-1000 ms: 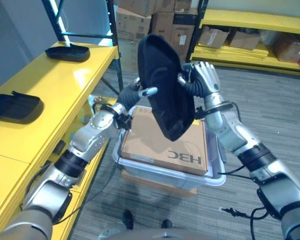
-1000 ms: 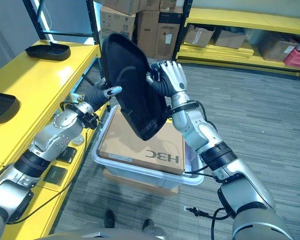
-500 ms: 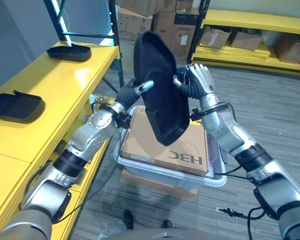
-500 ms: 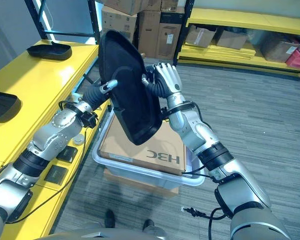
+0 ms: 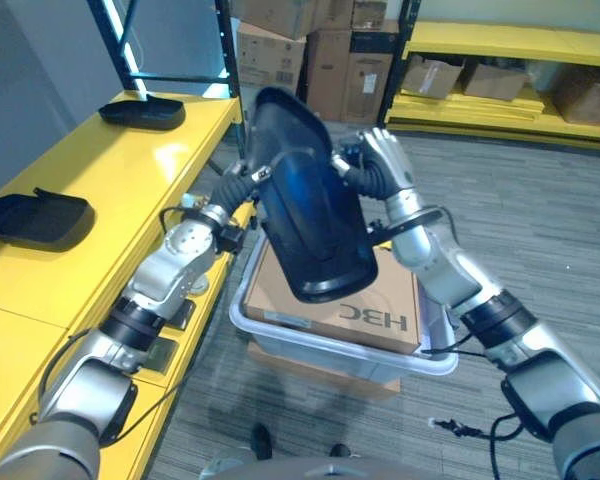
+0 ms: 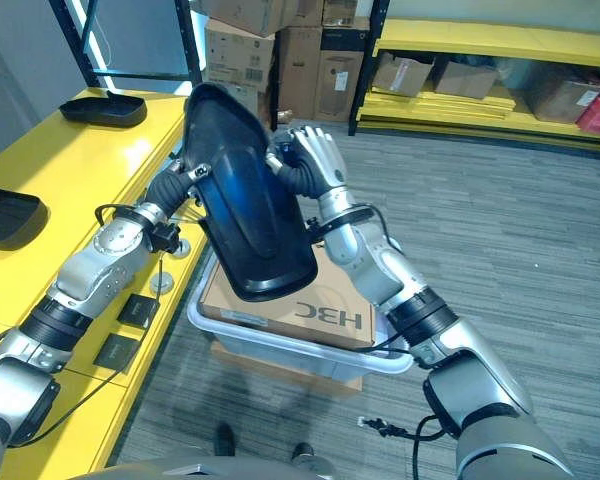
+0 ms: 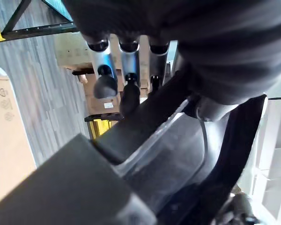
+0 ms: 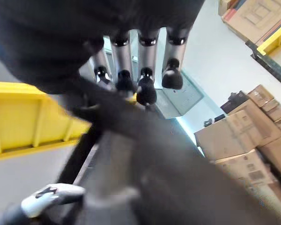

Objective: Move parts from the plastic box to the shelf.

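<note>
Both hands hold one big black part (image 5: 310, 215) up in the air, above the plastic box (image 5: 335, 345) and tipped toward the yellow shelf (image 5: 90, 190). Left hand (image 5: 242, 184) curled on the part's shelf-side edge, thumb over the rim. Right hand (image 6: 310, 160) curled on the opposite edge; in the right wrist view its fingers (image 8: 145, 89) wrap over the dark rim. Part is clear of the box and not touching the shelf.

Box sits on a cardboard box just beside the shelf, another inside it. Two more black parts already on the shelf: near one (image 5: 30, 215) and far one (image 5: 140, 110), well apart with bare yellow surface between them.

Step in hand looks like carry-over to the shelf. To do it well:
- until the right hand lets go, keep both grips matched so the part doesn't twist or slip out of one edge
- swing it left over the shelf lip with clearance; the dark upright post (image 5: 230, 70) stands close to the part's top end
- level it out before lowering
- aim for the open gap between the two placed parts, don't land on either
- let go with the right hand in the air, with the left only once it rests flat
</note>
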{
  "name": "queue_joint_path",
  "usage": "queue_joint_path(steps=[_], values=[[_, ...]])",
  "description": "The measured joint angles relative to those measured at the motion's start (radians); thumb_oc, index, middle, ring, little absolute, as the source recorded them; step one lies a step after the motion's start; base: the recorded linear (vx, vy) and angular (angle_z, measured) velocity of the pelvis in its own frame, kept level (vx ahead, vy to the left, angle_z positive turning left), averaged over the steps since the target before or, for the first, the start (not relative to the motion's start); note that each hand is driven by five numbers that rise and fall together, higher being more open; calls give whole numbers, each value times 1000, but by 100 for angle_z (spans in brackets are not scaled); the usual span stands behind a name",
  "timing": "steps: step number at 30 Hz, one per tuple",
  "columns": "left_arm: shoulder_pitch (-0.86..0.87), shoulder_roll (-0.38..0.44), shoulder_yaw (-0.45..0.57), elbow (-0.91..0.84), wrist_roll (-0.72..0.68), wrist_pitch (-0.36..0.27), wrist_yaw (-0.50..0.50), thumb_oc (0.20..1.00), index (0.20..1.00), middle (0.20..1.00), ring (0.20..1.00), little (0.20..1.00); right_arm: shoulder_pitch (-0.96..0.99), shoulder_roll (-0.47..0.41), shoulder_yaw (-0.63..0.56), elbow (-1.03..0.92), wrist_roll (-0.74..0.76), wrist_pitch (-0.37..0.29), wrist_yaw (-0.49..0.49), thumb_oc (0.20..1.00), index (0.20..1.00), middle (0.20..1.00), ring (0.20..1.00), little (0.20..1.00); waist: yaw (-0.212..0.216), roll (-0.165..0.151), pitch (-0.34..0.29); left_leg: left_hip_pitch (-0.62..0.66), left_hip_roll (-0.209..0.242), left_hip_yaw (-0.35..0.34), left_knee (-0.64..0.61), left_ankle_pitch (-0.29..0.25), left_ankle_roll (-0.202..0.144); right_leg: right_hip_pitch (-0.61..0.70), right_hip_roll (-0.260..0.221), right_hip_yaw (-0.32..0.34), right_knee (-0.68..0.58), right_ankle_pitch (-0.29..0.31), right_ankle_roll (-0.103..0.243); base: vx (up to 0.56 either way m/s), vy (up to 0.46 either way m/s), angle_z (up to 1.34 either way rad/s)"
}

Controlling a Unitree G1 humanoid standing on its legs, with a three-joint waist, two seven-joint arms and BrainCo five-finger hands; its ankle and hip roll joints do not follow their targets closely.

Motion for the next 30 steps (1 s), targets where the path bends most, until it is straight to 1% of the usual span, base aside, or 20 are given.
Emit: queue_joint_path(steps=[3, 4, 6, 8, 15, 16, 18, 19, 20, 21, 22, 23, 25, 26, 27, 29, 30], values=[[29, -22, -29, 3, -32, 4, -33, 200, 200, 200, 200, 200, 4, 68, 5, -38, 28, -15, -4, 200, 200, 200, 200, 200, -1, -1, -2, 0, 0, 1, 0, 0, 0, -1, -1, 1, 0, 0, 0, 0, 0, 0], [30, -23, -30, 3, -32, 4, -34, 200, 200, 200, 200, 200, 4, 70, 7, -38, 29, -16, -3, 200, 200, 200, 200, 200, -1, -2, -2, 0, 0, 1, 0, 0, 0, -1, -1, 1, 0, 0, 0, 0, 0, 0], [31, -42, -59, 4, -31, 5, -42, 200, 200, 200, 200, 200, 7, 108, 65, -53, 36, -31, 4, 200, 200, 200, 200, 200, 0, -4, -3, 0, 0, 3, 0, 0, 0, -2, -1, 4, 0, 1, 0, -2, 3, -2], [31, -61, -71, -1, -31, 1, -60, 200, 200, 200, 200, 200, 12, 141, 92, -74, 38, -34, 7, 200, 200, 200, 200, 200, -1, -4, -3, 0, 0, 4, 0, 0, 0, -2, -1, 7, 0, 2, 0, -1, 2, -2], [31, -67, -80, -17, -18, -14, -35, 200, 200, 200, 200, 200, 13, 146, 107, -73, 40, -33, 7, 200, 200, 200, 200, 200, 0, -4, -4, 0, 0, 5, 0, 0, 0, -3, -1, 9, 0, 3, 0, 0, 0, 0], [31, -66, -81, -24, 66, -23, 4, 200, 200, 200, 200, 200, 13, 146, 107, -71, 76, -33, 6, 1000, 1000, 1000, 1000, 1000, 1, -5, -4, 0, 0, 5, 0, 0, 0, -3, -1, 9, 0, 3, 0, 0, 0, 0], [33, -57, -79, -24, 175, -34, 57, 200, 200, 200, 200, 200, 24, 144, 104, -74, 137, -34, 6, 1000, 1000, 1000, 1000, 1000, 2, -6, -5, 0, 0, 5, 0, 0, 0, -3, 0, 9, 0, 3, 0, 0, 0, 0], [42, -44, -73, -24, 251, -43, 103, 200, 200, 200, 200, 200, 50, 143, 93, -78, 195, -42, 5, 1000, 1000, 1000, 1000, 1000, 3, -11, -7, -1, 1, 5, 0, 0, 0, -3, 0, 9, 0, 3, 1, 0, 0, 0], [72, -27, -53, -21, 365, -72, 168, 200, 200, 200, 200, 200, 108, 142, 55, -105, 275, -50, 8, 1000, 1000, 1000, 1000, 1000, 4, -13, -8, -3, 1, 4, 0, -1, 0, -5, 0, 9, 0, 3, 1, 0, 0, 0], [101, -11, -38, -21, 429, -96, 211, 200, 200, 200, 200, 200, 172, 141, 11, -142, 319, -71, 7, 1000, 1000, 1000, 1000, 1000, 5, -13, -8, -5, 1, 4, 0, -1, 0, -7, 0, 9, 0, 3, 1, 0, 0, 0], [126, -1, -20, -21, 473, -103, 240, 200, 200, 200, 200, 200, 215, 139, -17, -165, 350, -87, 8, 1000, 1000, 1000, 1000, 1000, 5, -13, -8, -6, 0, 4, 0, -1, 0, -8, -1, 9, 0, 3, 1, -30, 10, 1], [187, 8, 27, -22, 546, -118, 298, 200, 200, 200, 200, 200, 311, 128, -73, -221, 406, -122, 22, 1000, 1000, 1000, 1000, 1000, 5, -13, -8, -7, 0, 4, -1, -1, 1, -9, -1, 9, 0, 2, 2, -35, 17, 0], [266, 14, 83, -22, 615, -135, 362, 200, 200, 200, 200, 200, 425, 113, -139, -279, 464, -165, 53, 1000, 1000, 1000, 1000, 1000, 1, -14, -7, -7, -1, 5, -1, -2, 1, -10, -2, 9, 0, 2, 3, -35, 26, -1], [331, 23, 124, -22, 663, -147, 409, 200, 200, 200, 200, 200, 503, 112, -183, -308, 514, -202, 76, 1000, 1000, 1000, 1000, 1000, -3, -15, -7, -7, -1, 6, -2, -3, 2, -11, -2, 10, 0, 1, 3, -32, 31, -4], [357, 25, 138, -16, 682, -147, 432, 200, 200, 200, 200, 200, 531, 109, -198, -307, 547, -220, 91, 1000, 1000, 1000, 1000, 1000, -10, -16, -6, -7, -1, 8, -5, -4, 2, -12, -2, 13, 0, 1, 3, -36, 36, -5], [420, 24, 157, -11, 720, -180, 488, 200, 200, 200, 200, 200, 627, 123, -271, -306, 632, -266, 163, 1000, 1000, 1000, 1000, 1000, -15, -20, -6, -7, 0, 13, -7, -12, -6, -15, -3, 19, 0, -2, 7, -28, 40, -9], [438, 24, 158, 0, 728, -194, 511, 200, 200, 200, 200, 200, 655, 123, -289, -301, 670, -271, 192, 1000, 1000, 1000, 1000, 1000, -20, -21, -5, -7, 0, 19, -7, -13, -6, -20, -3, 24, 0, -4, 11, -36, 63, -13]])
